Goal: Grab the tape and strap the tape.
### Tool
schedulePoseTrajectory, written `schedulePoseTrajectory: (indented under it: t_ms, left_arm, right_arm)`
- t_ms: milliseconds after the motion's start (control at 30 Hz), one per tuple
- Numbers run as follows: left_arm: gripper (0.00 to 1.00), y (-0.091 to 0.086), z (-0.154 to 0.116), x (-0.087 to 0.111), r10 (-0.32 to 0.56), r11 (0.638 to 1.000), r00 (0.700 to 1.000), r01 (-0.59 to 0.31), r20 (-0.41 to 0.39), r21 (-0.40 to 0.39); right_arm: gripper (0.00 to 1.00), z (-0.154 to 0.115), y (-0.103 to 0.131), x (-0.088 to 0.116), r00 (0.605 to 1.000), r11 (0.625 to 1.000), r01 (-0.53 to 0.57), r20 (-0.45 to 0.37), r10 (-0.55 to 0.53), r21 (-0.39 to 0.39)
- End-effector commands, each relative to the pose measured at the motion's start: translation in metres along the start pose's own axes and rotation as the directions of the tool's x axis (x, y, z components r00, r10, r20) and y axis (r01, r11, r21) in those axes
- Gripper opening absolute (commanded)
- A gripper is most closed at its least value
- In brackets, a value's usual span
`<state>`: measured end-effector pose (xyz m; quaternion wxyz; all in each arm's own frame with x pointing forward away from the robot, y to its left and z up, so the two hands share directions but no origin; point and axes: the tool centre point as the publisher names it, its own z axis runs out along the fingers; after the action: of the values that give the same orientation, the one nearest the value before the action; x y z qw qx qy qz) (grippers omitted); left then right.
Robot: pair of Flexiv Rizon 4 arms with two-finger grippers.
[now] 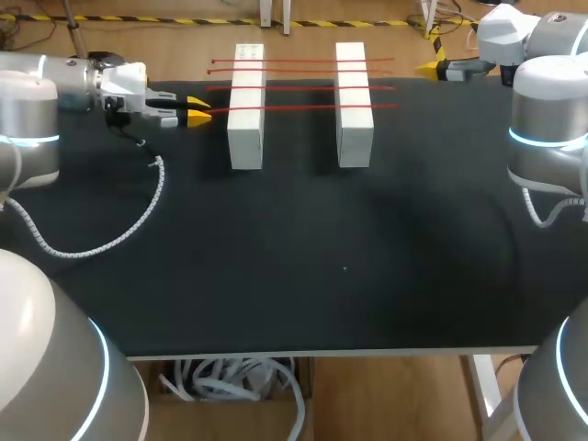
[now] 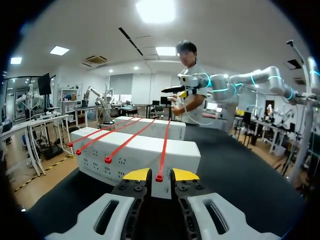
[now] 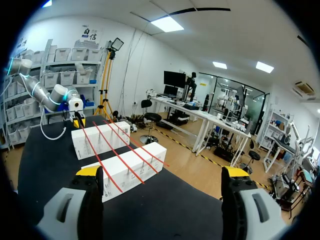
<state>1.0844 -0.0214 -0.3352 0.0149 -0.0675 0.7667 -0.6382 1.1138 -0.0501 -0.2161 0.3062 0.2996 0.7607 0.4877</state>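
Observation:
Several red straps lie side by side across two white blocks [image 1: 245,129] [image 1: 354,133] at the back of the black table. My left gripper [image 1: 197,113] is at the left end of the nearest strap [image 1: 303,107]. In the left wrist view that strap's knobbed end [image 2: 159,177] sits between the yellow fingertips [image 2: 136,175] of the left gripper [image 2: 160,175], which stand narrowly open with small gaps on both sides. My right gripper [image 1: 427,68] hangs at the far right beyond the blocks. Its fingers [image 3: 90,172] are wide open around nothing, and the blocks [image 3: 125,167] lie ahead of it.
The left arm's white coiled cable [image 1: 138,220] droops onto the table [image 1: 322,276] at the left. The table's front edge [image 1: 331,352] runs along the near side, with a box of white cables [image 1: 230,381] below it.

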Motion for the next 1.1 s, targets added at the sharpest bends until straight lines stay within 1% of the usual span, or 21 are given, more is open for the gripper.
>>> schedulePoseTrajectory:
  t_ms: [33, 100, 167, 367, 467, 500, 567, 600, 867, 933, 1000, 1100]
  left_arm:
    - [0.11, 0.003, 0.0, -0.004, 0.001, 1.0, 1.0, -0.001, -0.012, 0.004]
    - [0.07, 0.002, 0.0, -0.004, 0.002, 1.0, 1.0, -0.002, -0.011, 0.004]
    - [0.0, 0.002, -0.001, -0.004, 0.003, 1.0, 1.0, -0.003, -0.011, 0.006]
    - [0.0, -0.002, -0.001, -0.004, 0.013, 1.0, 1.0, -0.013, -0.019, 0.011]
    - [0.0, -0.007, -0.001, -0.004, 0.023, 1.0, 0.999, -0.022, -0.031, 0.015]
    - [0.0, -0.01, -0.001, -0.004, 0.029, 0.999, 0.999, -0.028, -0.039, 0.027]
    - [0.0, -0.015, -0.001, -0.004, 0.051, 0.999, 0.998, -0.05, -0.035, 0.021]
    - [0.0, -0.017, 0.0, -0.003, 0.06, 0.998, 0.997, -0.059, -0.049, 0.029]
    - [0.0, -0.045, -0.009, -0.006, 0.082, 0.995, 0.996, -0.08, -0.024, 0.064]
    - [0.0, -0.053, -0.011, -0.005, 0.101, 0.994, 0.995, -0.1, -0.027, 0.053]
    - [0.0, -0.06, -0.011, -0.004, 0.117, 0.993, 0.993, -0.116, -0.021, 0.025]
    - [0.0, -0.073, -0.013, -0.003, 0.125, 0.991, 0.992, -0.125, 0.001, 0.043]
  right_arm:
    - [1.0, 0.0, 0.0, 0.0, 1.0, 1.0, 0.0, 0.0, 0.0, 0.0]
    - [1.0, 0.0, 0.0, 0.0, 1.0, 1.0, 0.0, 0.0, 0.0, 0.0]
    - [1.0, 0.0, 0.0, 0.0, 1.0, 1.0, 0.0, 0.0, 0.0, 0.0]
    - [1.0, 0.0, 0.0, 0.0, 1.0, 1.0, 0.0, 0.0, 0.0, 0.0]
    - [1.0, 0.0, 0.0, 0.0, 1.0, 1.0, 0.0, 0.0, 0.0, 0.0]
    - [1.0, 0.0, 0.0, 0.0, 1.0, 1.0, 0.0, 0.0, 0.0, 0.0]
    - [1.0, 0.0, 0.0, 0.0, 1.0, 1.0, 0.0, 0.0, 0.0, 0.0]
    - [1.0, 0.0, 0.0, 0.0, 1.0, 1.0, 0.0, 0.0, 0.0, 0.0]
    - [1.0, 0.0, 0.0, 0.0, 1.0, 1.0, 0.0, 0.0, 0.0, 0.0]
    - [1.0, 0.0, 0.0, 0.0, 1.0, 1.0, 0.0, 0.0, 0.0, 0.0]
    - [1.0, 0.0, 0.0, 0.0, 1.0, 1.0, 0.0, 0.0, 0.0, 0.0]
    - [1.0, 0.0, 0.0, 0.0, 1.0, 1.0, 0.0, 0.0, 0.0, 0.0]
